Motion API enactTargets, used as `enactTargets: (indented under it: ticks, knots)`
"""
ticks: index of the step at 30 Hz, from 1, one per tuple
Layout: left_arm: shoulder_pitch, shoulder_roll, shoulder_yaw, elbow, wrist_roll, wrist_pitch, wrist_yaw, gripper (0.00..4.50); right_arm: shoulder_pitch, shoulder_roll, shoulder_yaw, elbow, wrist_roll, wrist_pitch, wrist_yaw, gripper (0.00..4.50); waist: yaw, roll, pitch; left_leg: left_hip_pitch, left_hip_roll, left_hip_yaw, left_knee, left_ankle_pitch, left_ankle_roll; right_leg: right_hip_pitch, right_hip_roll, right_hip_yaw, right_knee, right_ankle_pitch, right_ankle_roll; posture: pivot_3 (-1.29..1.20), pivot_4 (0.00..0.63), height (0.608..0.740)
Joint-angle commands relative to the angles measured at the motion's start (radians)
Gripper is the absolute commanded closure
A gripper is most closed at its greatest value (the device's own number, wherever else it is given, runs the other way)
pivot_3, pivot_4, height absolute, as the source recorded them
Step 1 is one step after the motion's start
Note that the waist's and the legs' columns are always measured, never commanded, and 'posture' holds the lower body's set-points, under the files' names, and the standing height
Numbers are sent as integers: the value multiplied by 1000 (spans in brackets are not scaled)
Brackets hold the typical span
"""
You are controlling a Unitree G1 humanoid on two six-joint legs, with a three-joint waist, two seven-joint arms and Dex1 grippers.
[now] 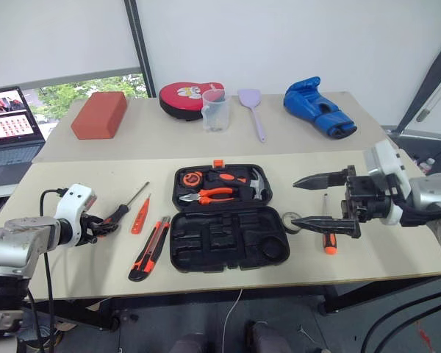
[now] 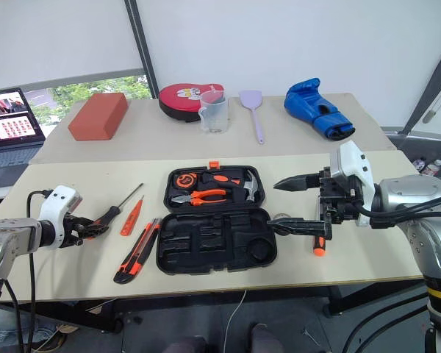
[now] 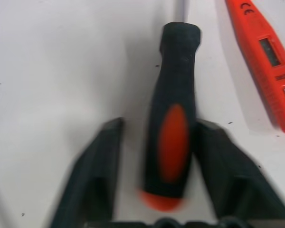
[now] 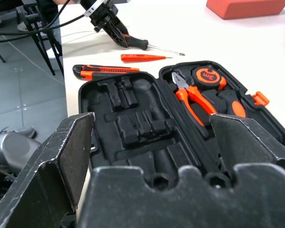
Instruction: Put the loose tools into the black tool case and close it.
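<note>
Heads up, your left tool [image 1: 103,224] is the one that matters right now. It's straddling the butt end of the black-and-orange screwdriver [image 3: 173,128] on the left side of the desk [image 1: 73,272]. In the left wrist view one finger [image 3: 97,175] sits a bit off the handle and the other is right up against it, so you've got it bracketed with the jaws partly closed, but I wouldn't call it gripped.

The key thing: the screwdriver's long axis runs straight out of the tool, handle toward you, shaft pointing away and up toward the far side of the desk. So once you clamp, it'll stick out forward like an extension of the arm.

The black tool case [image 1: 228,243] lies open in the middle of the desk, to the right of that tool, with the empty moulded slots in the near half. The pliers and hammer sit in the far half. Between the tool and the case lie the slim tester screwdriver [image 1: 140,215] and the utility knife [image 1: 149,248], so you'd be carrying over those.

Your right tool [image 2: 292,204] hovers wide open and holding nothing, just off the case's right edge. Near it are the tape ring [image 1: 292,222] and the second screwdriver [image 1: 328,237], so that arm is clearly closer for those two.
</note>
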Motion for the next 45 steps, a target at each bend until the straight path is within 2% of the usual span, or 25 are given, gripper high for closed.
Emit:
enactTargets:
  ticks: [1,4,7,10,12,20,32,36,38,39,45]
  knots:
    - [-40,45,17,33,37,-125,-58,3566,13,-26,-13,-41,25,30,1,0,0,0,0,0,0,0,0,0,0,0,0,0,0,0,0,0,150,740]
    - [-170,96,-6,77,72,-246,-142,3566,52,-49,-24,-66,42,53,22,0,6,-6,4,-2,0,-1,2,0,0,-1,0,-2,0,0,0,0,150,740]
    - [-225,114,-69,27,76,-434,-335,3566,75,-49,-31,-83,27,36,9,0,6,-9,5,-4,0,-2,5,0,0,-1,0,-5,-1,1,-1,0,150,740]
    - [-279,70,-149,-65,29,-420,-475,3566,96,-47,-27,-88,-2,15,-8,0,3,-8,5,-3,-3,-2,6,0,0,1,-3,-5,-1,2,1,0,150,740]
    - [-308,28,-228,-119,47,-434,-534,3566,110,-43,-23,-92,-13,14,-23,0,3,-8,5,-3,-4,-2,6,0,0,1,-4,-5,-1,2,2,0,150,740]
    - [-416,-194,-446,-29,207,-450,-508,3566,133,-1,-23,-118,-17,24,-105,0,-4,-9,5,-7,-1,-2,12,3,5,0,-2,-3,0,3,1,0,150,740]
    - [-469,-229,-477,79,288,-471,-556,3566,188,31,-50,-152,-11,18,-174,0,4,-9,5,-10,-1,-2,15,4,9,-2,0,-3,1,4,2,0,150,740]
    - [-463,-230,-469,75,274,-486,-592,3566,202,29,-56,-152,-10,9,-175,0,2,-9,5,-10,-1,-2,15,4,9,-2,0,-3,1,4,2,0,150,740]
    - [-458,-233,-463,65,266,-486,-604,2566,199,30,-54,-147,-11,6,-175,0,1,-9,5,-10,-1,-2,15,4,9,-2,0,-3,1,4,2,0,150,740]
    - [-457,-235,-462,63,266,-488,-605,2419,197,30,-52,-144,-11,6,-175,0,1,-9,5,-10,-1,-2,15,4,9,-2,0,-3,1,4,2,0,150,740]
    - [-470,-251,-450,70,282,-484,-582,103,180,35,-41,-132,-14,3,-176,0,4,-9,5,-10,-1,-2,16,4,9,-2,0,-3,1,4,2,0,150,740]
